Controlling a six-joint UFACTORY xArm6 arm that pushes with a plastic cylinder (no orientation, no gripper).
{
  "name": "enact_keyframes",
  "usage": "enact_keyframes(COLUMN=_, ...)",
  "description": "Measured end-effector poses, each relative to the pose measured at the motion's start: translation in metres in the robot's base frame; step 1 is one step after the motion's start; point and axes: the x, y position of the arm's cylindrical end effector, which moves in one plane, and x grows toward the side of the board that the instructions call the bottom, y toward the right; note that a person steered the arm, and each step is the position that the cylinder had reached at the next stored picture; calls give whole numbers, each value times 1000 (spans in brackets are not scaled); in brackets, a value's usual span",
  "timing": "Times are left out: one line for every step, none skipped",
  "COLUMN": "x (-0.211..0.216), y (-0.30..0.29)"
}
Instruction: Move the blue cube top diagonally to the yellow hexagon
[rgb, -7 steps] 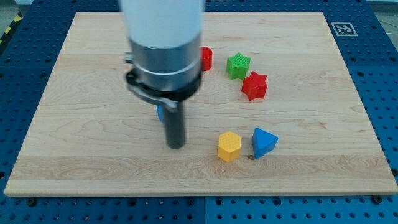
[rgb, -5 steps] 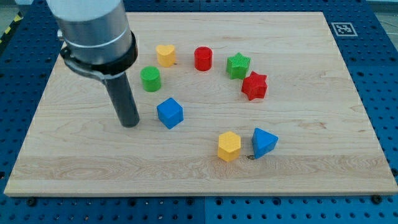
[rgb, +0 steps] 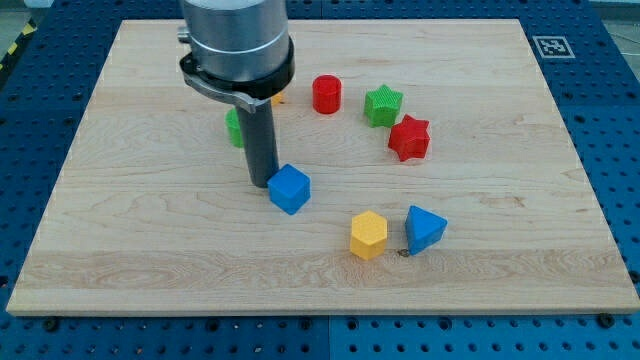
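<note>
Blue cube (rgb: 289, 189) touches my tip (rgb: 263, 183), mid-board.

eight blocks on one wooden board (rgb: 560, 200): two blue, a cube (rgb: 289, 189) and a pyramid-like block (rgb: 424, 229); two red, a cylinder (rgb: 326, 94) and a star (rgb: 409, 138); two green, a star (rgb: 382, 104) and a part-hidden block (rgb: 234, 127); two yellow, a hexagon (rgb: 368, 235) and a sliver (rgb: 277, 98).

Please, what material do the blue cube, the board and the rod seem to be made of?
The blue cube looks like matte plastic, perhaps printed: even colour, faint ridges. The board looks like light, smooth wood, with visible grain lines. The rod looks like dark metal or plastic with a slight sheen; my tip rests beside the cube, at its upper left.
</note>
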Motion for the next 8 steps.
enact_keyframes(x=11, y=7)
enact_keyframes(x=24, y=13)
enact_keyframes(x=26, y=17)
enact_keyframes(x=26, y=19)
enact_keyframes(x=17, y=17)
enact_keyframes(x=-16, y=-21)
enact_keyframes(x=-54, y=-55)
enact_keyframes(x=-75, y=-90)
